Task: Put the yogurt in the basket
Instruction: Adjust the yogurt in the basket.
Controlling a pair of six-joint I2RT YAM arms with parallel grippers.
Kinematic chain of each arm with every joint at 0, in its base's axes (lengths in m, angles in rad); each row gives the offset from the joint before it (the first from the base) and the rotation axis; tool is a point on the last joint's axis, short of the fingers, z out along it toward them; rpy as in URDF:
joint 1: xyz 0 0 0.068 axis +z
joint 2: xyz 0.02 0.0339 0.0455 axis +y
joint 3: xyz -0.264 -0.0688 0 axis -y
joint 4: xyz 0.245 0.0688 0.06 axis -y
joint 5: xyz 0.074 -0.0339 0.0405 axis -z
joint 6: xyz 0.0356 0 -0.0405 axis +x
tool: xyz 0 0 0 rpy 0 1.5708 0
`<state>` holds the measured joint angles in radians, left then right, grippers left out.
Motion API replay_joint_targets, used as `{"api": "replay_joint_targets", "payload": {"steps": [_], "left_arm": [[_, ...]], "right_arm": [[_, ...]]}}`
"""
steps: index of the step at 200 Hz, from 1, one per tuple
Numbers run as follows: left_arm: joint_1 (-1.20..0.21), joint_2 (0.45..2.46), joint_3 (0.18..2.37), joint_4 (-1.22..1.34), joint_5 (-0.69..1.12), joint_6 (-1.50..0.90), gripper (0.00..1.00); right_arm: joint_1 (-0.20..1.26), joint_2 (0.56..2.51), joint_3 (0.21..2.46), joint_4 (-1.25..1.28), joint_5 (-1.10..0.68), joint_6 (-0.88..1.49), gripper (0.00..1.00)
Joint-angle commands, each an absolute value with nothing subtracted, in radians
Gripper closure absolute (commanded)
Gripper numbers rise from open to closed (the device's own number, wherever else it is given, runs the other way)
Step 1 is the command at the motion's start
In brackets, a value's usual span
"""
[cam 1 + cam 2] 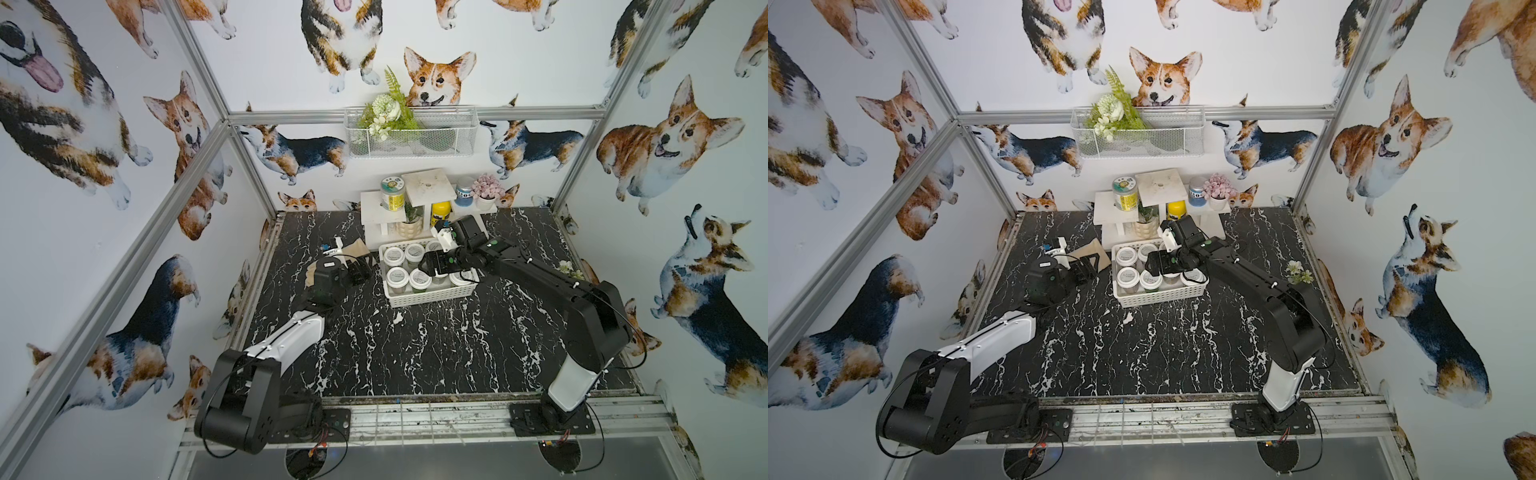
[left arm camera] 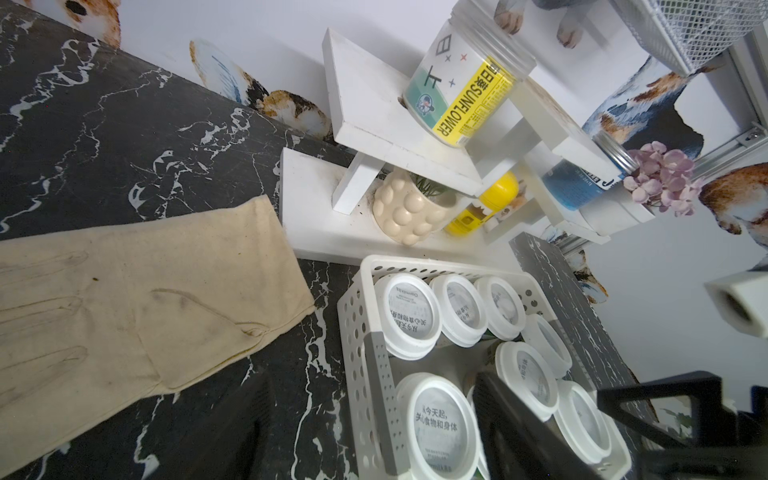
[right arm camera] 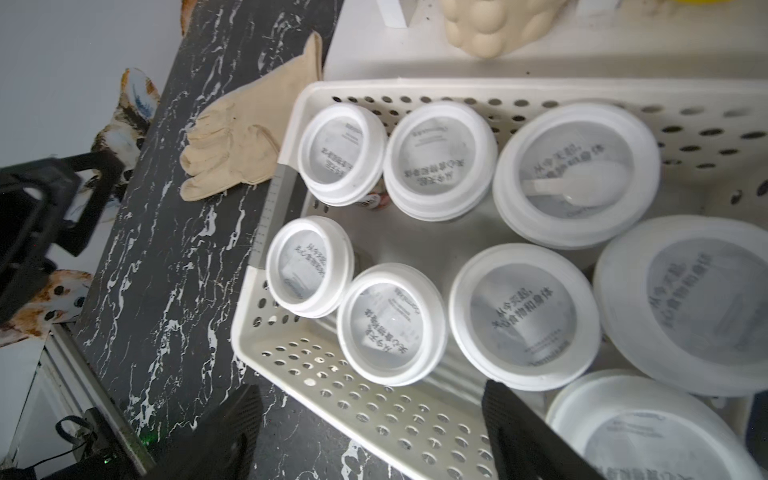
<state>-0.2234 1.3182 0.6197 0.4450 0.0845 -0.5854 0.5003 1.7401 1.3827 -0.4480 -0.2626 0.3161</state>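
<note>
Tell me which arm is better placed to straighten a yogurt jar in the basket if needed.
Likely right. The right hand hangs open just above the jars in the basket; the left hand sits outside it, near the glove.

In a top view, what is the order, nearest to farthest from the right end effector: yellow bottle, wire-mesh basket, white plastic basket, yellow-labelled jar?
From the right end effector:
1. white plastic basket, directly beneath it.
2. yellow bottle, just behind the basket.
3. yellow-labelled jar, farther back, raised.
4. wire-mesh basket, high on the back wall.
</note>
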Motion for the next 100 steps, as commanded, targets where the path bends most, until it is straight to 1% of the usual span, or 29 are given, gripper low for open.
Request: {"api": "replay_joint_targets", "payload": {"steps": [1, 53, 100], "left_arm": [[-0.222, 1.321, 0.628, 0.457, 0.087, -0.584, 0.18], [-0.222, 1.321, 0.628, 0.456, 0.087, -0.584, 0.18], [-0.222, 1.322, 0.630, 0.456, 0.087, -0.583, 0.19]], "right_arm": [[0.498, 1.758, 1.364, -0.397, -0.275, 0.325, 0.11], [0.498, 1.804, 1.376, -0.383, -0.284, 0.327, 0.11], [0.492, 1.791, 1.374, -0.388, -0.294, 0.325, 0.11]]}}
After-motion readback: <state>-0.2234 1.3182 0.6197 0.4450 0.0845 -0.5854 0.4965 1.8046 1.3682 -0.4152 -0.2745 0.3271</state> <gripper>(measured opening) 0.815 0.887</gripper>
